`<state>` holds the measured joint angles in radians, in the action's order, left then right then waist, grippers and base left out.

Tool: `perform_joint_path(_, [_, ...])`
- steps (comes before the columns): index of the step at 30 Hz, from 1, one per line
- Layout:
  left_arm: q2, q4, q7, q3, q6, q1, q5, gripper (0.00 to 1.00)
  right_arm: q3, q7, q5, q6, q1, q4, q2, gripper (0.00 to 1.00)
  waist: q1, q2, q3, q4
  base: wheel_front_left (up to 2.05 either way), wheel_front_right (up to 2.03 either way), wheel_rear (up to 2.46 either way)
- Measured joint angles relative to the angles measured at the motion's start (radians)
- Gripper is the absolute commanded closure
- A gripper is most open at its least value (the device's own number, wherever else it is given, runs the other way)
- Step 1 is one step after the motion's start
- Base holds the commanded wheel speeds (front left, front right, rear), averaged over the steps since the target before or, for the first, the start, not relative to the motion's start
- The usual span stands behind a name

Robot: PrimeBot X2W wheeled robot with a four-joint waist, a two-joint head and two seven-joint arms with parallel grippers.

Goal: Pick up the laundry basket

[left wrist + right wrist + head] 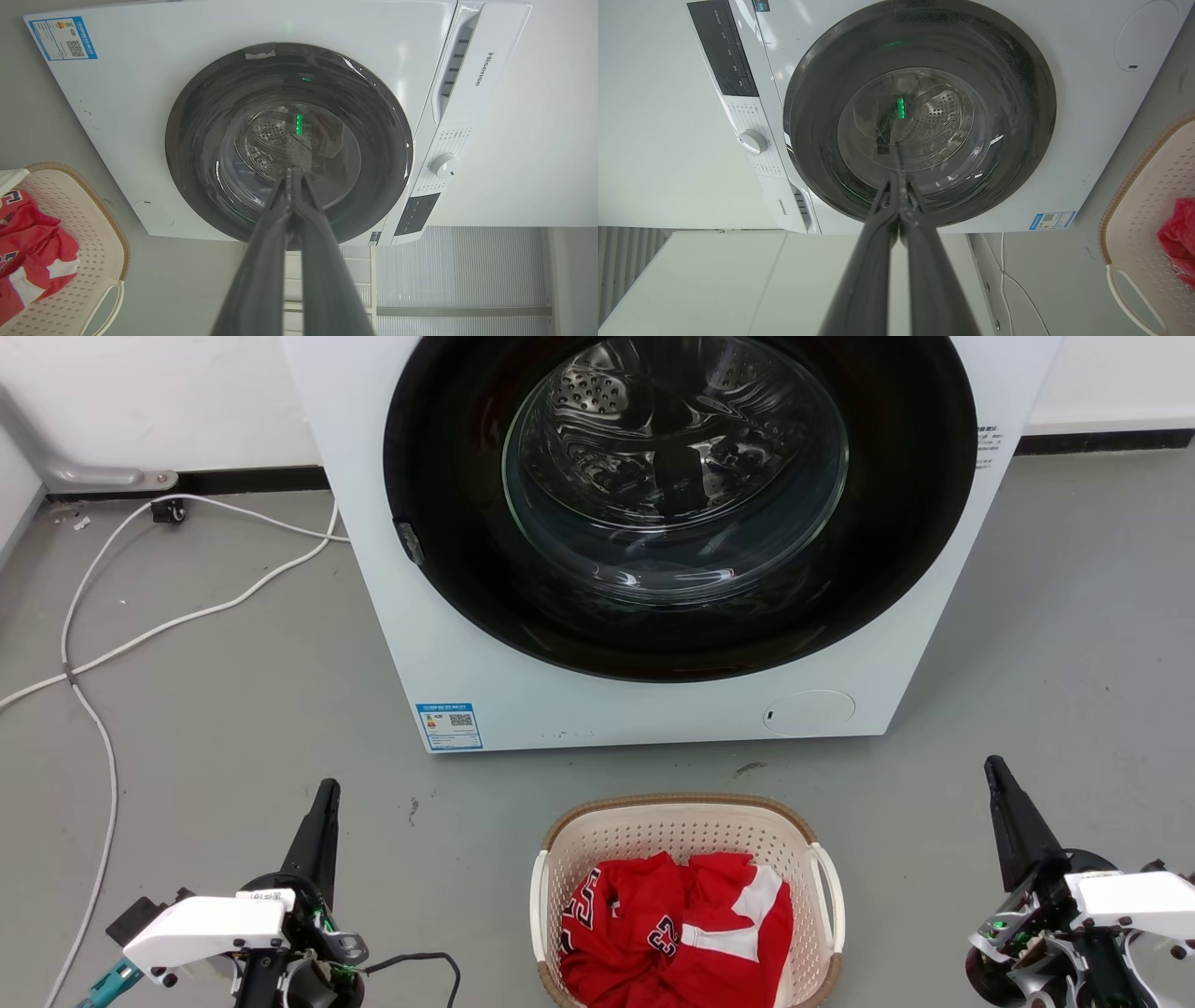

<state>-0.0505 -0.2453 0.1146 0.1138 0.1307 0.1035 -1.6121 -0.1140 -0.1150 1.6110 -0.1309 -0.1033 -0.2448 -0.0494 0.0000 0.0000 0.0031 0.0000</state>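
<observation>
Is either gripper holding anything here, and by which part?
Nothing is held. The left gripper and right gripper are shut and empty, with the laundry basket on the floor between them.

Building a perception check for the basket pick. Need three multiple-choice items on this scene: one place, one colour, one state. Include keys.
1. Where is the laundry basket relative to the washing machine?
A) on top of it
B) on the floor in front of it
C) inside its drum

2. The jersey in the basket is:
A) red with white
B) blue
C) black

3. The left gripper and right gripper are:
A) both open
B) left shut on the basket
C) both shut, holding nothing

Key:
1 B: it stands on the grey floor just before the machine's front, between the two grippers.
2 A: the cloth is red with white trim and numerals.
3 C: in both wrist views the fingers meet at the tips, apart from the basket.
</observation>
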Motion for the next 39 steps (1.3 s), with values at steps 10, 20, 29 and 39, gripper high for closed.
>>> perform_joint_path(10, [0.000,0.000,0.000,0.000,0.000,0.000,0.000,1.00,0.000,0.000,0.000,0.000,0.000,0.000,0.000,1.00,0.0000,0.0000,0.000,0.000,0.00,0.00,0.00])
perform_joint_path(20, [0.002,-0.017,0.000,-0.002,0.000,-0.013,0.000,1.00,0.001,0.000,0.000,0.000,0.014,-0.018,0.001,1.00,0.0000,0.0000,0.000,0.000,0.00,0.00,0.00])
perform_joint_path(29, [0.006,-0.013,-0.036,-0.007,-0.001,-0.037,0.059,0.00,0.008,0.037,-0.062,0.000,0.038,-0.027,0.003,0.00,0.0000,0.0000,0.002,0.000,0.00,0.00,0.00])
perform_joint_path(39, [0.006,0.044,-0.084,-0.004,-0.016,-0.037,0.232,0.00,0.016,0.082,-0.291,0.000,0.038,0.038,0.003,0.00,0.0000,0.0000,0.007,0.000,0.00,0.00,0.00])
